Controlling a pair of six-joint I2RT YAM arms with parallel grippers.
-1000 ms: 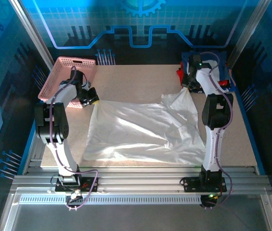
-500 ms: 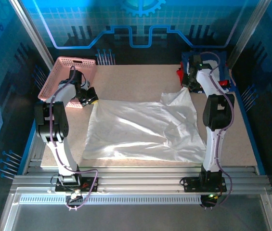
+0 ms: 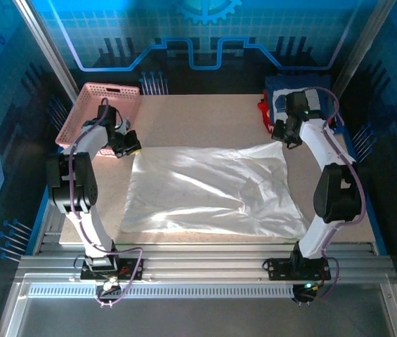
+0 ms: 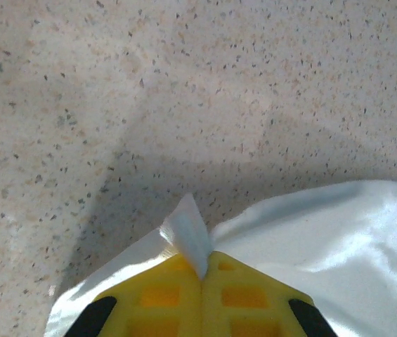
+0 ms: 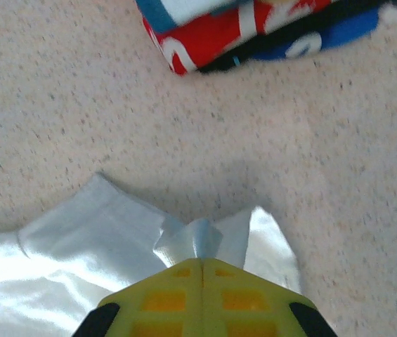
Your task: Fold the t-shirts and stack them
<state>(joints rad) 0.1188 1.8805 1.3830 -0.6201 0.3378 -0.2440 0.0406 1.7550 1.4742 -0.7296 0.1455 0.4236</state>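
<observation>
A white t-shirt lies spread across the middle of the table, with its far edge stretched between both grippers. My left gripper is shut on its far left corner; a small peak of white cloth sticks out between the yellow fingers. At the far right corner my right gripper is shut on a bunched fold of the same shirt. A pile of folded t-shirts, red and blue among them, sits at the table's far right corner, just beyond the right gripper.
A pink lattice basket stands at the far left, close behind the left arm. The speckled tabletop runs bare between basket and pile. Metal rails border the near edge.
The right gripper has pulled its corner of the white shirt rightward and slightly nearer, flattening the raised flap. The left gripper shifted a little farther left. The shirt's far edge now lies straight.
</observation>
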